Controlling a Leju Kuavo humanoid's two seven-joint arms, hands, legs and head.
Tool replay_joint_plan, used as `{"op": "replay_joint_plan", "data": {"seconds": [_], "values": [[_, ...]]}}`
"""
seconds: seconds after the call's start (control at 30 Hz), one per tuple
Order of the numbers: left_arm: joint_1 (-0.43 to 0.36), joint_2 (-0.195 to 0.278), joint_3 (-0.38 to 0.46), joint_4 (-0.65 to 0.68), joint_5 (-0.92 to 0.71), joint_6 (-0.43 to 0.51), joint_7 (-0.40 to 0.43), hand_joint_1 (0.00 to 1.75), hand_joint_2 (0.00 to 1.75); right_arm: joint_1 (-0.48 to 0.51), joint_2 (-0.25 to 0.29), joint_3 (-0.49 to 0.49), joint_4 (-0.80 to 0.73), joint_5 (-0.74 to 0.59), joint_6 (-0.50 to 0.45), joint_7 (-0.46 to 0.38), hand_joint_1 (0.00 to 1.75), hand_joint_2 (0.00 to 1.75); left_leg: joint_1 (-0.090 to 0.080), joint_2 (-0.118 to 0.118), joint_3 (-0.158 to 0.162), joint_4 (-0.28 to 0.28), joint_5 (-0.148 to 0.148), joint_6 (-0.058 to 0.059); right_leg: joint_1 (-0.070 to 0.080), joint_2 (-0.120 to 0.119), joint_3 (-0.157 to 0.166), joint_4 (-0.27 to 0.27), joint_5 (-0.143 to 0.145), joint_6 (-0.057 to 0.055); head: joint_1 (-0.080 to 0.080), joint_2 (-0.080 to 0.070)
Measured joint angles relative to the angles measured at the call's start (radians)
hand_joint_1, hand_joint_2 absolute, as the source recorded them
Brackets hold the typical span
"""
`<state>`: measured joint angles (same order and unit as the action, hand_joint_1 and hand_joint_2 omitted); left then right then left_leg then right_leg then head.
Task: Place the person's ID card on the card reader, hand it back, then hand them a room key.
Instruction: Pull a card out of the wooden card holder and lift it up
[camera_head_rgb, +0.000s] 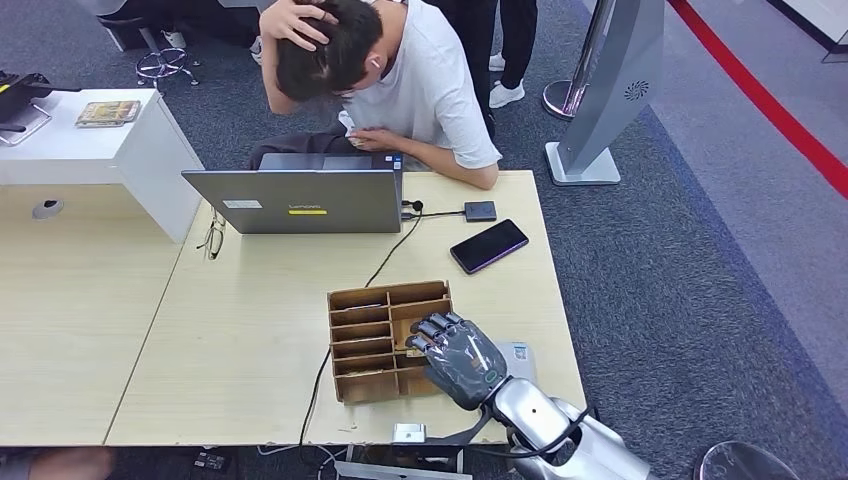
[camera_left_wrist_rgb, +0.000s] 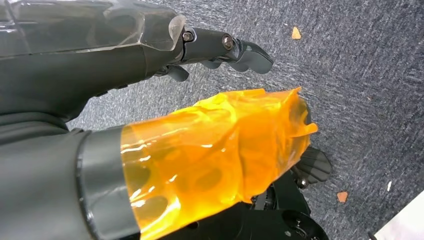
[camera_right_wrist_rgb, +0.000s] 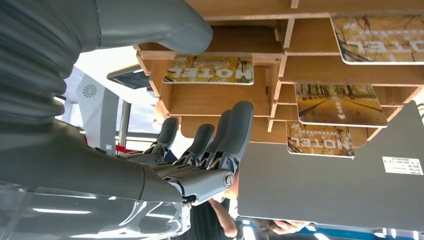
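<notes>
Several key cards beyond hand

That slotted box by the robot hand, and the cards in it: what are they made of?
The slotted box looks like thin plywood or fibreboard, matt and unpainted: flat brown panels slot together with darker cut edges. The cards seem to be glossy printed plastic, though coated card is possible; they have rounded corners and a yellow tree photo, some reading HOTEL. The right robot hand hovers over the box.

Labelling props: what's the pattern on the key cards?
Yellow autumn-tree photo with "HOTEL" lettering on the key cards; right wrist view.
</notes>
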<state>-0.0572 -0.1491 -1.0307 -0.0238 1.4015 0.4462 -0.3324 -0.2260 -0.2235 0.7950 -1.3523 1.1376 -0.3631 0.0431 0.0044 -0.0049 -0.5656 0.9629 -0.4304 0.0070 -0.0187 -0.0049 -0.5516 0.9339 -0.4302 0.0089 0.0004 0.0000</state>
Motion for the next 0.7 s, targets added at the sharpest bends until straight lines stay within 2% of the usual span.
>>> {"op": "replay_joint_plan", "data": {"seconds": [0.7], "values": [[0.004, 0.001, -0.053, 0.006, -0.013, -0.017, -0.007, 0.00, 0.00, -0.030, 0.019, -0.001, 0.025, 0.000, 0.017, 0.000, 0.78, 1.75, 0.000, 0.000, 0.000, 0.000, 0.000, 0.000, 0.000, 0.000, 0.000, 0.000, 0.000, 0.000, 0.000, 0.000]]}}
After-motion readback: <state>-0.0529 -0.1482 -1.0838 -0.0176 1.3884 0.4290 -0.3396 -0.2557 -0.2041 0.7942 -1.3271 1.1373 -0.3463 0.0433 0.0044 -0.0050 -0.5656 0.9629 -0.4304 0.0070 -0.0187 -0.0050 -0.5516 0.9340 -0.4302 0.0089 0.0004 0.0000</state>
